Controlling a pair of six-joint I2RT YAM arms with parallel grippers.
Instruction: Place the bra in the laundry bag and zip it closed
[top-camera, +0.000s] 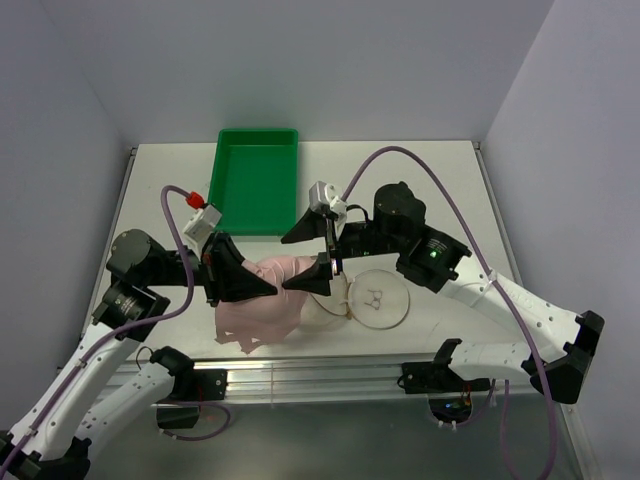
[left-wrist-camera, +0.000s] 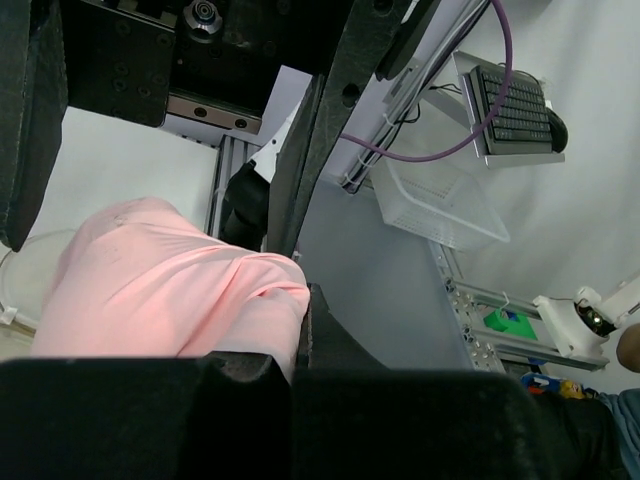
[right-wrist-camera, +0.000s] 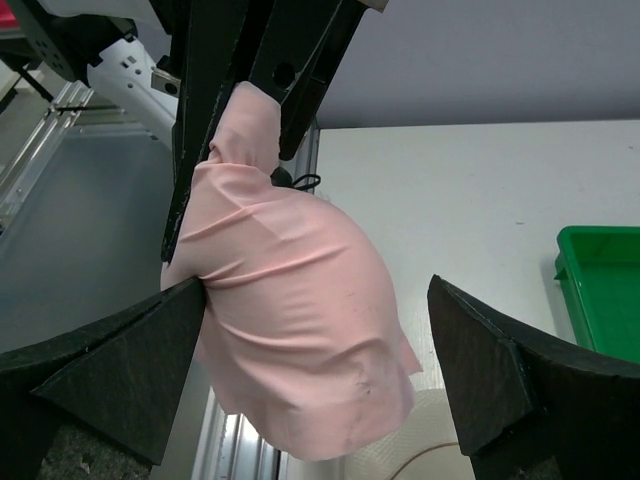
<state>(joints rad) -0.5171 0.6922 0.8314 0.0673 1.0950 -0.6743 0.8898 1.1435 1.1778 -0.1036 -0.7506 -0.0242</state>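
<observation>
**Left claw (top-camera: 262, 287) shut on the bra (top-camera: 262, 312), right claw (right-wrist-camera: 315, 370) wide open**

The left claw was clamped on a fold of the pink bra, which hung from its tips (clearest from the right wrist). The right claw gaped wide, one jaw on each side of the hanging cloth, gripping nothing. The bra's lower part draped near the front edge of the counter (top-camera: 430, 190), overlapping the left rim of the white bag (top-camera: 378, 298), which lay flat. A green tray (top-camera: 258, 178) sat well behind.
</observation>
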